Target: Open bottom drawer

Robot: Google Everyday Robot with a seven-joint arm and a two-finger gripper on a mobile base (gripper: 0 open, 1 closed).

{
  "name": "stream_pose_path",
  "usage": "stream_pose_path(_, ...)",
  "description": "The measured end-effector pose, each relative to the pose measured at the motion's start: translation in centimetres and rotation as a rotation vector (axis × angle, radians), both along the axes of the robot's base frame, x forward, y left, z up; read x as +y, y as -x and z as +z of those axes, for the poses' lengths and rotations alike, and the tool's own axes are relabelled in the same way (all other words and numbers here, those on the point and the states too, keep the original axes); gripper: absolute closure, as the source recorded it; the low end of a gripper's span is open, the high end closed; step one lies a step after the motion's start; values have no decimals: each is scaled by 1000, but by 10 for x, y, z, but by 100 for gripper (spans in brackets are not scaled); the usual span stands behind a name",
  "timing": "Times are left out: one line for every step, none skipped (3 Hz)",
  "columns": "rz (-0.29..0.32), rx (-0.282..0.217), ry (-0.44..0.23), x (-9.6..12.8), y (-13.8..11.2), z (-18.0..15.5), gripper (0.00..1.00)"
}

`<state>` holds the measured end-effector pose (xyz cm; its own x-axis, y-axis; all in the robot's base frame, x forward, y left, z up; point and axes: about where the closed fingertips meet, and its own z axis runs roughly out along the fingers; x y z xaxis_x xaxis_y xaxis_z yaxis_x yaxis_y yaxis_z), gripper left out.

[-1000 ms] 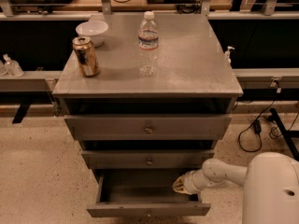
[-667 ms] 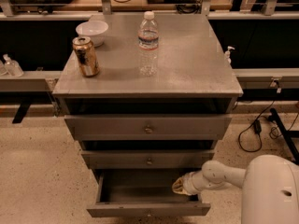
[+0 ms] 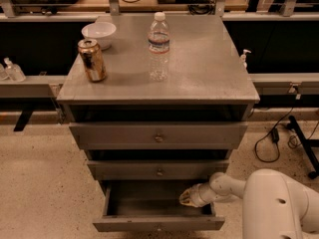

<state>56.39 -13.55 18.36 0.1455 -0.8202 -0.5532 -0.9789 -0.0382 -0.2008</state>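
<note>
Gripper (image 3: 188,197) is seen inside the pulled-out bottom drawer (image 3: 144,204), right side, drawer front just nearward; grip state cannot be told.

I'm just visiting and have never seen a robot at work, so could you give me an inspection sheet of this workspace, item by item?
Surface: grey cabinet top, flat, carrying three things.
Job's things: bottom drawer pulled out, plain grey inside, nothing stored in it; middle drawer and top drawer stick out far less.
Clutter: can, white bowl and water bottle, all upright on the top.
Grippers: gripper reaches into the bottom drawer at its right side.
Cables: black cable loops on the floor, right of the cabinet.
Surroundings: speckled floor; small bottles on the left ledge.
</note>
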Motion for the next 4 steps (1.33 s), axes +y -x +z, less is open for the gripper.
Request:
stream_pose_path(5, 49, 5, 3, -3, -24, 100)
stream_pose_path(26, 93, 5, 9, 8, -40, 100)
stream_pose_path(60, 144, 11, 16, 29, -51, 100)
stream_pose_path(78, 176, 19, 15, 44, -53, 100)
